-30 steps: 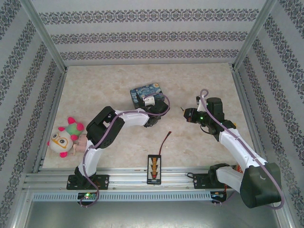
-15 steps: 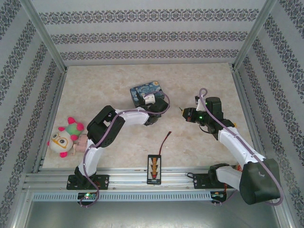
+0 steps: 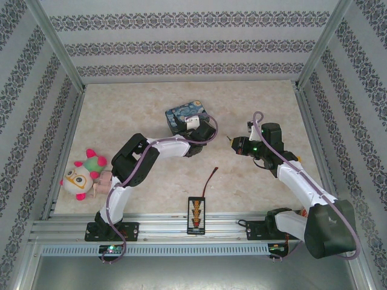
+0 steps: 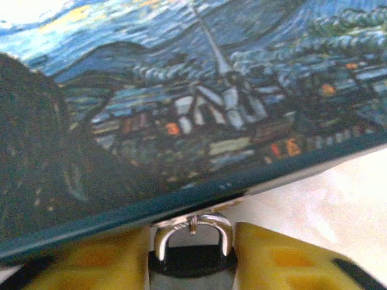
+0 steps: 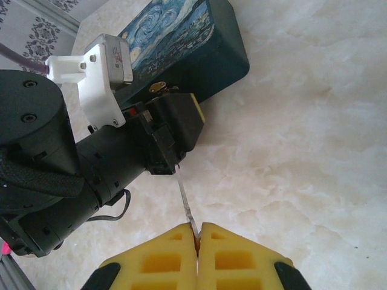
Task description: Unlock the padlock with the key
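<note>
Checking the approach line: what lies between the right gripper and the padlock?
The key, pinched in the right gripper, spans it above bare table, in the right wrist view.

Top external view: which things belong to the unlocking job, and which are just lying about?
Job: padlock in left pincer; key in right pincer; painted tin at the padlock's shackle.
Lying about: plush toy; connector board; red-and-black wire.
</note>
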